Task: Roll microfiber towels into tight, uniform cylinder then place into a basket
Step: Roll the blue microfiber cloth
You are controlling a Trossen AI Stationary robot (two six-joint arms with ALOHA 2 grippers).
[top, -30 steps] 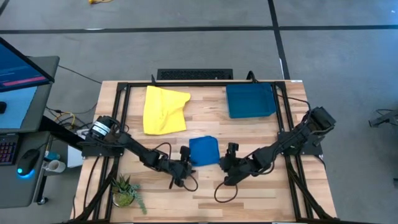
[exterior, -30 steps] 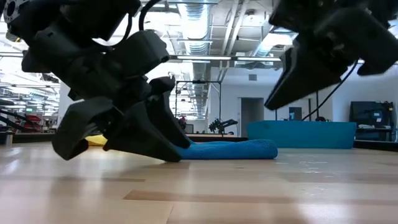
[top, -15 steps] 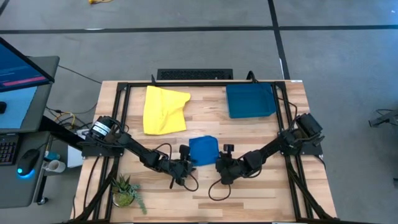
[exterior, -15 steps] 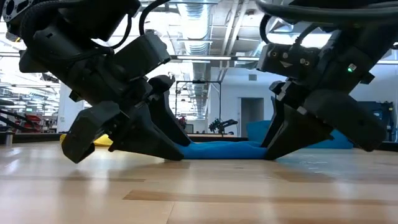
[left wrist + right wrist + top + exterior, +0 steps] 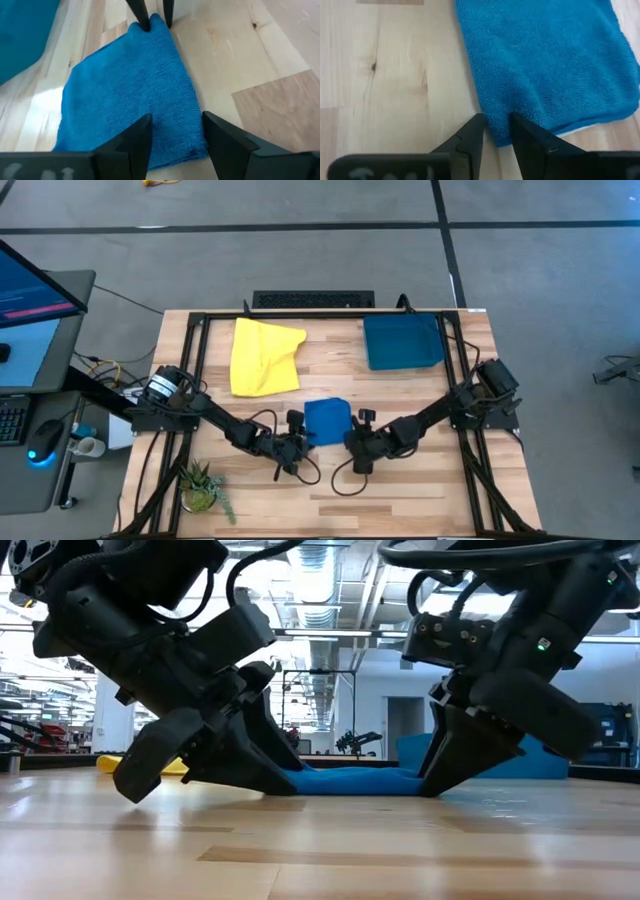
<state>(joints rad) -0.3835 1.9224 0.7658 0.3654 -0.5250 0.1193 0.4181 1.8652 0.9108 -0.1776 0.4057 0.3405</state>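
The blue towel [image 5: 327,421] lies folded flat near the middle of the table. My left gripper [image 5: 177,137] is open at its near left corner [image 5: 197,147], with one finger over the cloth and the other over bare wood. My right gripper [image 5: 496,131] is open at the towel's near right corner [image 5: 496,137], which lies in the gap between its fingers. In the low view both grippers slant down to the tabletop at the towel's two ends. The yellow towel [image 5: 265,356] lies crumpled at the far left. The basket [image 5: 402,341] stands at the far right. My left gripper's fingers straddle the blue towel's near left corner; I cannot tell whether they touch the cloth. My right gripper's fingers [image 5: 470,137] stand close on either side of the near right corner, slanting down from the table's right; I cannot tell whether they touch it.
A small potted plant [image 5: 203,486] stands at the table's near left corner. Black frame rails [image 5: 195,370] run along the left and right sides. Bare wood lies in front of the blue towel. A monitor and keyboard sit off the table to the left.
My right gripper has come down and moved toward the table's left, from above the wood to the blue towel's near right corner, its fingertips now at the tabletop. My left gripper has tipped a little while staying where it was. The towel has not moved.
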